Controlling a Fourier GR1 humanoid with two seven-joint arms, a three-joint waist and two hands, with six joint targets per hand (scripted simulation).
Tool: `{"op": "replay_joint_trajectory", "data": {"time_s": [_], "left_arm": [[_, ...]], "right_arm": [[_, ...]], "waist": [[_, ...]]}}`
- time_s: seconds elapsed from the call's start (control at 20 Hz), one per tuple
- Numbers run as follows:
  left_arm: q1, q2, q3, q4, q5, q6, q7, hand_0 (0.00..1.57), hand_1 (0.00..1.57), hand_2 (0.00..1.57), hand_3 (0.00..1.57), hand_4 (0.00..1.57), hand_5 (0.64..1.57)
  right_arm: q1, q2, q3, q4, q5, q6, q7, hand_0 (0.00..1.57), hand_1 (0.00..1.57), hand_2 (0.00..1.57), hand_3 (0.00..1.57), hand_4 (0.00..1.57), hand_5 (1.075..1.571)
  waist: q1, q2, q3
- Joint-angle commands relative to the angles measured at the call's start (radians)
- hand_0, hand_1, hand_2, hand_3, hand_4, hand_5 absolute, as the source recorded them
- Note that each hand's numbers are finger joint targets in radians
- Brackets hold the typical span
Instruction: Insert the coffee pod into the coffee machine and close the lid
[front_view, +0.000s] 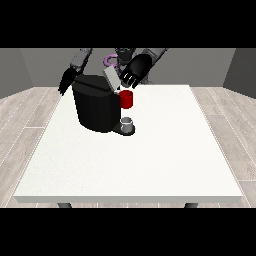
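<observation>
Coffee pod: can't actually pick it out anywhere, so I can't say where it sits. The coffee machine (97, 107) is easy though: a chunky black body standing on the far left part of the white table (150, 165), well back from the near edge.

Nearest bit of it is a small grey cup (128, 123) sitting on the machine's low base at its front right. Just above that is something red and round, at the machine's right side. Above that, a grey lid (110, 78) is tipped up at an angle, so the top is open.

Further back, the hand at the view's right (133, 71) hangs right next to the raised lid, above the red round thing. It shows up as a dark shape with pale fingertips pointing down towards the lid; whether it's touching the lid or holding anything, can't tell, and can't tell if it's open or closed either.

The hand at the view's left (66, 80) is behind the machine's far left corner, pointing down, partly blocked by the body. Same story, can't make out its state.
</observation>
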Motion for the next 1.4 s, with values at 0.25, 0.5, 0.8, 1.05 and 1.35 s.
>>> {"op": "replay_joint_trajectory", "data": {"time_s": [0.25, 0.5, 0.8, 1.05, 1.35], "left_arm": [[-0.017, 0.007, 0.004, 0.043, -0.011, 0.013, -0.02, 1.2, 1.2, 1.26, 1.23, 0.46, 1.571], [0.008, -0.031, -0.015, 0.045, -0.014, 0.007, -0.025, 1.24, 1.24, 1.28, 1.23, 0.42, 1.571], [0.0, -0.05, -0.017, 0.046, -0.027, 0.047, -0.014, 1.2, 1.2, 1.25, 1.2, 0.42, 1.571], [-0.064, 0.003, 0.004, 0.061, -0.015, 0.0, -0.035, 1.22, 1.22, 1.26, 1.2, 0.42, 1.571], [-0.052, 0.006, -0.002, 0.057, -0.03, 0.032, -0.048, 1.21, 1.21, 1.24, 1.2, 0.35, 1.571]], "right_arm": [[-0.001, -0.003, 0.01, -0.019, 0.01, -0.001, 0.015, 0.0, 0.0, 0.0, 0.0, 0.15, 1.571], [-0.036, -0.033, -0.037, 0.005, -0.02, 0.008, 0.034, 0.0, 0.0, 0.0, 0.0, 0.12, 1.571], [-0.018, -0.035, -0.035, 0.018, -0.012, 0.005, 0.01, 0.0, 0.0, 0.0, 0.0, 0.0, 1.571], [-0.044, -0.013, -0.03, 0.01, -0.011, -0.014, 0.015, 0.0, 0.0, 0.0, 0.0, 0.0, 1.571], [0.002, -0.002, -0.019, 0.015, -0.007, -0.014, -0.035, 0.0, 0.0, 0.0, 0.0, 0.0, 1.571]], "waist": [[-0.021, 0.029, -0.0002], [0.014, 0.016, -0.0001], [0.001, 0.034, 0.0001], [-0.004, 0.059, 0.0002], [-0.003, 0.041, 0.0002]]}}
